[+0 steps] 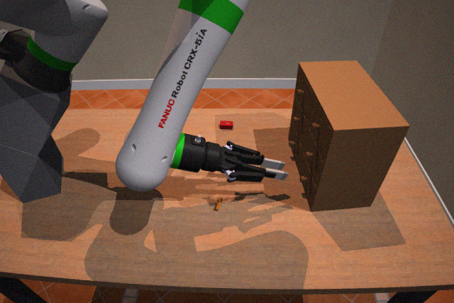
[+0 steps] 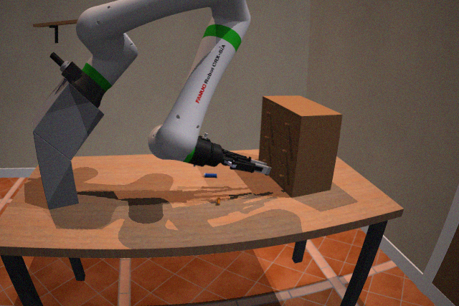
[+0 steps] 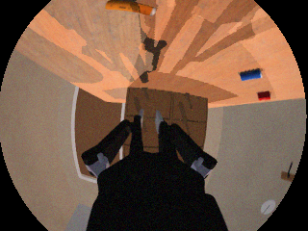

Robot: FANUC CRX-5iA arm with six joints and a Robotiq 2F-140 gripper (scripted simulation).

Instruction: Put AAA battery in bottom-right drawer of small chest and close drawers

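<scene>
The AAA battery (image 1: 218,204) (image 2: 217,201) (image 3: 130,7) is a small orange cylinder lying on the table, in front of the chest and nearer the table's front edge than my gripper. The small wooden chest (image 1: 348,108) (image 2: 311,147) (image 3: 187,112) stands at the right of the table, its drawer fronts with small knobs facing my gripper; all drawers look pushed in. My gripper (image 1: 280,168) (image 2: 267,169) (image 3: 149,115) is held level, a little above the table, pointing at the chest's lower drawers a short way off. Its fingers are drawn close together with nothing between them.
A small red block (image 1: 225,123) (image 3: 264,95) lies on the table behind the gripper. A small blue piece (image 2: 210,175) (image 3: 250,75) lies under the wrist. The robot's grey base (image 1: 25,138) (image 2: 59,154) stands at the table's left.
</scene>
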